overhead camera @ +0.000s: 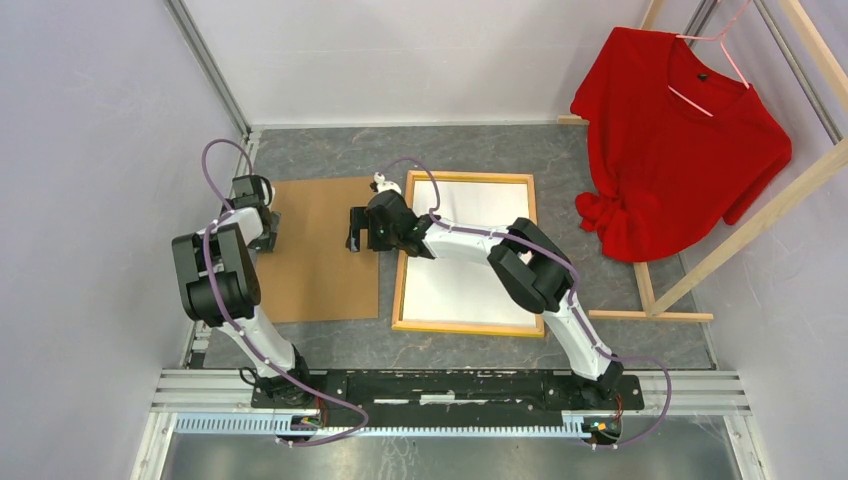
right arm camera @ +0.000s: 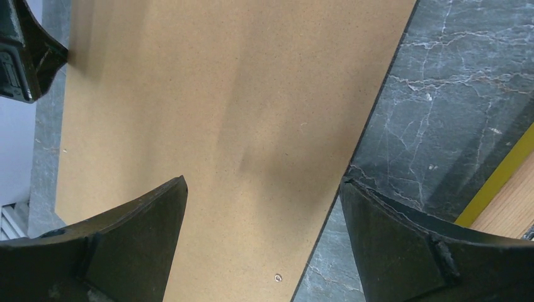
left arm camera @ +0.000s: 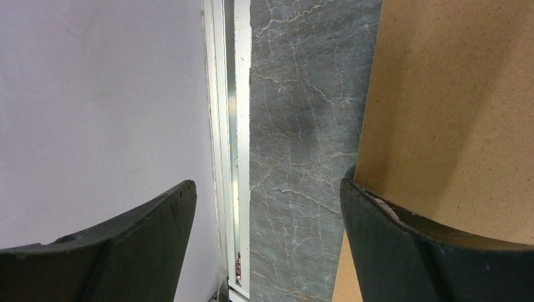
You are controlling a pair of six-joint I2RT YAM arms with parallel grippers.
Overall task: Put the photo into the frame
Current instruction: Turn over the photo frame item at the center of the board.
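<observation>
You have a brown fibreboard panel lying flat on the grey marbled tabletop, left of centre. At far right you will note a red shirt on a pink hanger, carried by a light wooden rack.

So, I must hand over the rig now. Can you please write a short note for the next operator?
Left claw: open, holding nothing, straddling the left edge of the brown board.
Right claw: open, holding nothing, straddling the board's right edge.
Frame: lies flat, wood back up, right of the board.
Photo: seems to be already inside the frame, white back up.
Left to do: probably lay the board over the photo.
</observation>
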